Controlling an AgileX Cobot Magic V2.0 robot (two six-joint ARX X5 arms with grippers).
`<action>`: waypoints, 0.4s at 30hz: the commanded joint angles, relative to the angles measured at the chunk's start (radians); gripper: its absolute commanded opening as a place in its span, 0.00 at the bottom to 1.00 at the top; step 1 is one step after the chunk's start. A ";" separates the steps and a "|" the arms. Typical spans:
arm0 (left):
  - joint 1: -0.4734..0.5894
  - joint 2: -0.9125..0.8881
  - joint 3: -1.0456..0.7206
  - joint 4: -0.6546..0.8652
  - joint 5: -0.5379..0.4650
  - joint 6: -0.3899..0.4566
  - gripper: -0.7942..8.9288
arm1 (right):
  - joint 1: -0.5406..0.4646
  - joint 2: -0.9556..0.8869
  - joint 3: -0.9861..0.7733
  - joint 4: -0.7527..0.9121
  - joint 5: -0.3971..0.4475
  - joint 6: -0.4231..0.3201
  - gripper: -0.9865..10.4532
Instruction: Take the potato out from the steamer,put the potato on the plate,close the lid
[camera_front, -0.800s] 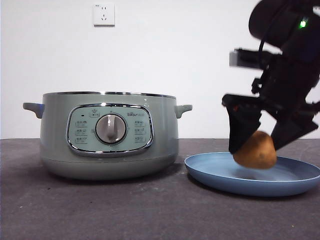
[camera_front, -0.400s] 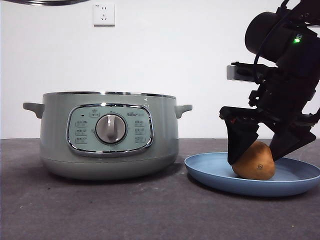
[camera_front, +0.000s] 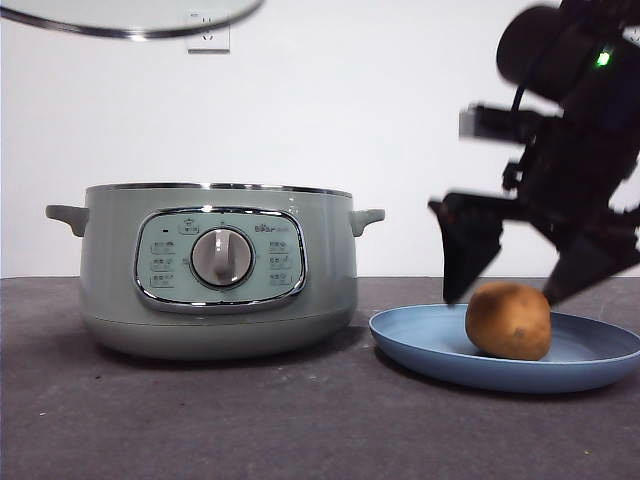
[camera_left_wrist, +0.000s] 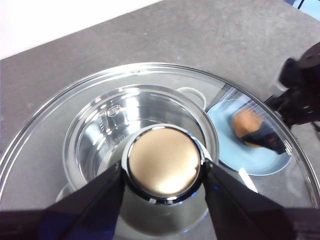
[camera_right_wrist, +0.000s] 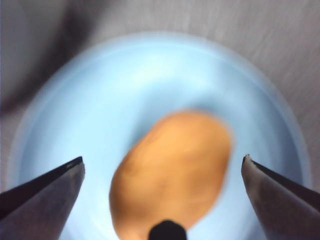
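Front view: steamer (camera_front: 218, 270) on grey desk (camera_front: 300, 420), open-topped, dial facing forward. Plate (camera_front: 505, 347) just beside it on the desk. Potato (camera_front: 508, 320) resting on the plate, free of any grip. Right claw (camera_front: 520, 285) just above the potato, jaws spread wide, one tip either side, neither touching. Lid (camera_front: 130, 18) high above the steamer, only its chrome rim and a strip of glass showing at the picture's top edge. Wall socket (camera_front: 208, 38) behind it, partly covered.

Left wrist view: left claw (camera_left_wrist: 162, 172) clamped on the lid's knob (camera_left_wrist: 162, 162), one jaw against each side. Lid (camera_left_wrist: 75, 115) held level. Through the glass, steamer (camera_left_wrist: 100, 135) below with bare metal interior. Plate (camera_left_wrist: 225, 145) and potato (camera_left_wrist: 245, 125) also seen through the glass, partly hidden by the right arm.

Right wrist view: blurred. Potato (camera_right_wrist: 172, 170) lying near the middle of the plate (camera_right_wrist: 125, 85). Right claw (camera_right_wrist: 162, 175) with jaws well apart, tips clear of the potato on both sides.
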 joint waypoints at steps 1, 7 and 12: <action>-0.012 0.039 0.010 0.069 0.010 0.035 0.07 | 0.000 -0.062 -0.008 -0.008 0.001 0.006 0.69; -0.035 0.161 0.010 0.145 0.010 0.061 0.07 | 0.000 -0.264 -0.008 -0.062 0.002 0.011 0.69; -0.055 0.264 0.010 0.217 0.006 0.063 0.07 | 0.000 -0.452 -0.003 -0.092 0.002 0.032 0.69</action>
